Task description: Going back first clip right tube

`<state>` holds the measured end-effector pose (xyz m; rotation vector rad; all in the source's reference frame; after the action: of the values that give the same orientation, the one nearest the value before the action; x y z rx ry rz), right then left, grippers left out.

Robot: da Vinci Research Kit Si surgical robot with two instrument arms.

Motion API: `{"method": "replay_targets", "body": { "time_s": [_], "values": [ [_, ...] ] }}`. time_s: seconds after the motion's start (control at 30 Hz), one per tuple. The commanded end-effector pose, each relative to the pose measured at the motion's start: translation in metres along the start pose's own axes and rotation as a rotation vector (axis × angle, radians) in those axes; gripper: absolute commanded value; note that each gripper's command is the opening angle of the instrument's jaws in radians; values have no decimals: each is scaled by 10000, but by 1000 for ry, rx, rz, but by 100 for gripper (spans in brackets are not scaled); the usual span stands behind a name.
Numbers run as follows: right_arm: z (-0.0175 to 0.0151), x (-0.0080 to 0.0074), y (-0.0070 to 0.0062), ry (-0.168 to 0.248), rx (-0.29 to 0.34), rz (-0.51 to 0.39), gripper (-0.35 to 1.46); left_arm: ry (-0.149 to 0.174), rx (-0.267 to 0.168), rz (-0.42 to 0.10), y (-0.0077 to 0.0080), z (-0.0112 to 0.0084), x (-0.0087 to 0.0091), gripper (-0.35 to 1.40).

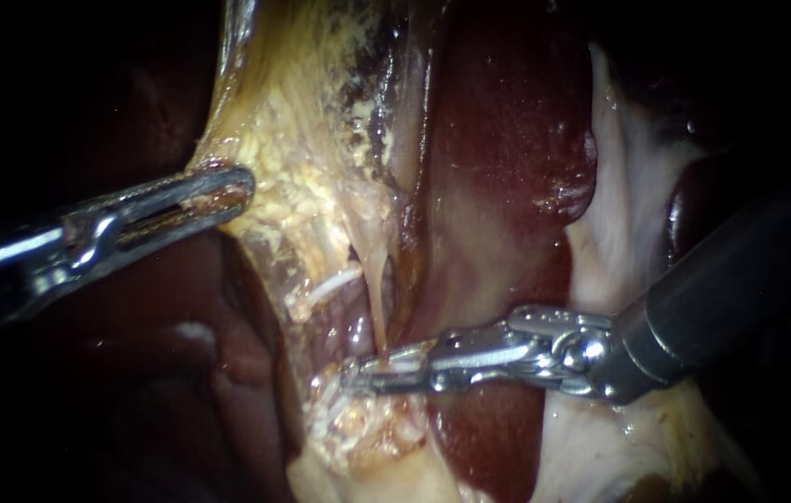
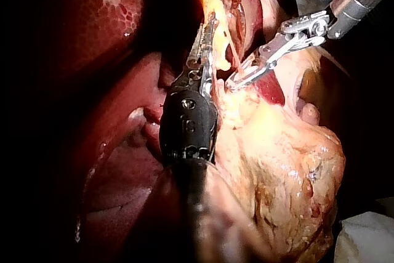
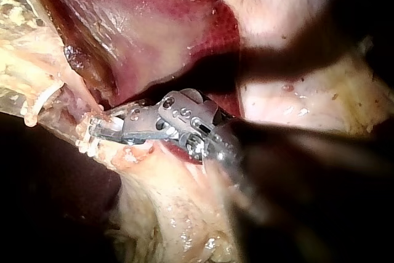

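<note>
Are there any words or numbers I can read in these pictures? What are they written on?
No word, label or number can be read clearly here.
The left instrument has a small mark on its dark wrist piece, but it is too blurred to read.
The right instrument has a small mark, like "SS", on its metal wrist piece; the liver and the yellow tissue show no writing at all.
</note>
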<state>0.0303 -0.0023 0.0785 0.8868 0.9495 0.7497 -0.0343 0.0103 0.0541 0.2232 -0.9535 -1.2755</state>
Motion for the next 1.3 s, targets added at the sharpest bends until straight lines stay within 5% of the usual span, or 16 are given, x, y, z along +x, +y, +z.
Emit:
{"method": "replay_targets", "body": {
  "time_s": [0.03,0.17,0.3,0.43,0.67,1.0,1.3],
  "values": [
    [0,0,0,0,0,0,-35,0,0,0,0,0,0,-35],
    [-1,0,0,-3,5,-12,-35,0,0,0,0,0,1,-35],
    [1,1,0,3,8,-95,33,0,0,1,1,-1,1,-35],
    [2,2,0,23,-18,-189,57,0,1,1,1,-2,1,-35],
    [-8,-1,-4,36,-26,-402,60,0,1,1,3,-3,2,-35],
    [-38,-6,-6,48,-23,-461,60,0,2,2,4,-4,2,-35],
    [-104,22,-29,74,-44,-671,60,0,2,2,4,-4,2,-35]
  ]
}}
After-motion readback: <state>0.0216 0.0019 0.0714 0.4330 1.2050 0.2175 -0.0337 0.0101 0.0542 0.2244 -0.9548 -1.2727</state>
